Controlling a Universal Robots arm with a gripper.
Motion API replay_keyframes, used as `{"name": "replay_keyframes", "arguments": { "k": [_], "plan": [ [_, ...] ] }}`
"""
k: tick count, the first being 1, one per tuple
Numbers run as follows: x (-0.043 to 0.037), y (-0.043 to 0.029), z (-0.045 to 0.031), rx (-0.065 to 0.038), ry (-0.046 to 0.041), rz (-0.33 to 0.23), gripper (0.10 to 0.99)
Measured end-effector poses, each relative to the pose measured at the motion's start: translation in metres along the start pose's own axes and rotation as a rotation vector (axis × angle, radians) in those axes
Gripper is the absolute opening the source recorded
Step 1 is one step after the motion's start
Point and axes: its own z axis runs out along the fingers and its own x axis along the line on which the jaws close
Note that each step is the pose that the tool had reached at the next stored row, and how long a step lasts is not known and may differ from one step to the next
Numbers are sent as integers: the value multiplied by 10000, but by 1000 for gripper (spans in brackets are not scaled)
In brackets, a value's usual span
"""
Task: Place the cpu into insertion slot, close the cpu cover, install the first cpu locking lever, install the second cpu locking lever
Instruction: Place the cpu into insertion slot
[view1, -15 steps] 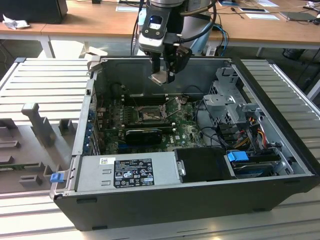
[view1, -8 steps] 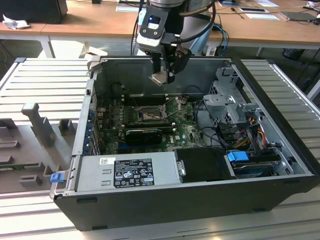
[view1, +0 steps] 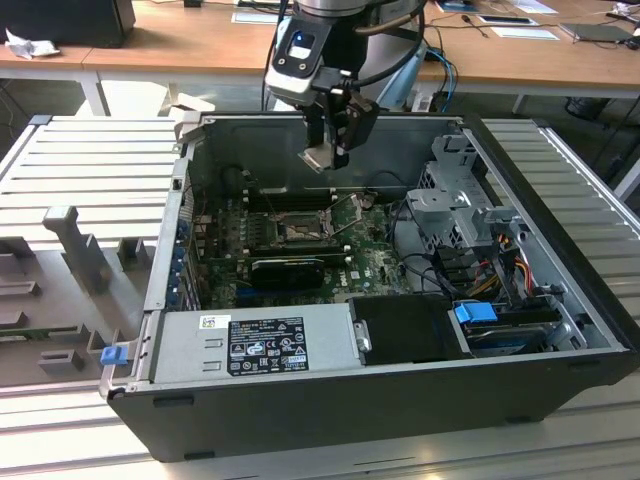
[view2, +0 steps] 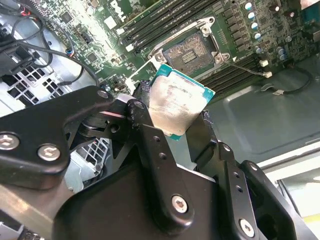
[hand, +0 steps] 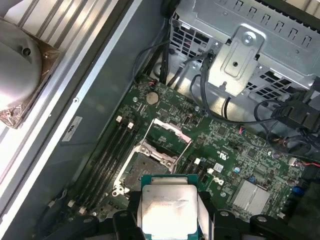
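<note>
My gripper (view1: 327, 150) hangs inside the open computer case (view1: 330, 400), above the motherboard, and is shut on the cpu (view1: 321, 159). In both wrist views the cpu (view2: 177, 104) (hand: 169, 206) is a small silver-topped square with a green edge, held by its sides between the black fingers (view2: 146, 131). The insertion slot (view1: 300, 232) (view2: 192, 52) (hand: 140, 172) lies open and bare on the board below, clear of the chip. The cpu cover (hand: 171, 131) stands raised at one side of the slot. A thin locking lever (view1: 347, 212) sticks up beside it.
A long black card (view1: 288, 268) lies just in front of the socket, and memory slots (hand: 107, 150) run beside it. A metal drive cage (view1: 460, 200) with cables fills the exterior view's right. The power supply (view1: 260, 345) sits along the case's near side.
</note>
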Motion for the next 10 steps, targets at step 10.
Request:
{"name": "replay_keyframes", "arguments": {
  "k": [10],
  "plan": [
    [0, -3, 28, -2, -53, 642, 529]
  ]
}}
